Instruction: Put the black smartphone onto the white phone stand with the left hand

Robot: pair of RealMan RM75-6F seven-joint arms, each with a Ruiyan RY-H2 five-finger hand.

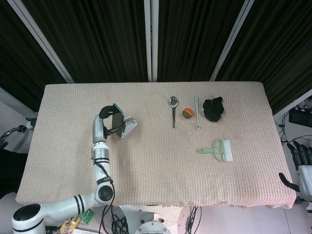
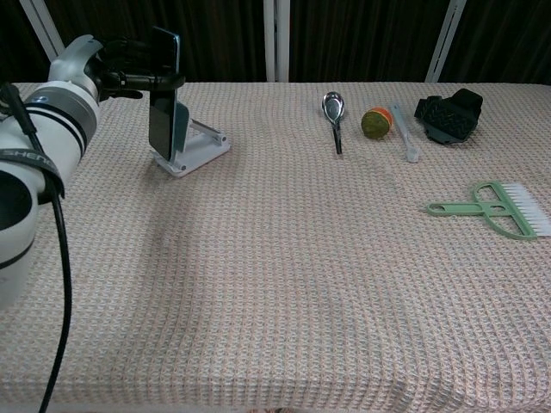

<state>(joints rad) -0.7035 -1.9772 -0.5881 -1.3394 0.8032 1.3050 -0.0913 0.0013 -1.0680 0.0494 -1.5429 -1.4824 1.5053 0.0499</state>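
Note:
My left hand [image 1: 108, 119] [image 2: 122, 67] holds the black smartphone [image 2: 163, 91] [image 1: 117, 121] upright, its fingers wrapped around the upper part. The phone hangs right in front of the white phone stand [image 2: 195, 147] [image 1: 127, 126], hiding the stand's backrest in the chest view; I cannot tell whether they touch. The stand sits on the left part of the beige woven table. My right hand [image 1: 301, 165] shows only at the far right edge of the head view, off the table, holding nothing, fingers apart.
At the back right lie a metal spoon [image 2: 333, 114], a small orange-green ball [image 2: 375, 122], a pale utensil [image 2: 405, 132] and a black cloth lump [image 2: 448, 115]. A green brush [image 2: 498, 209] lies at the right.

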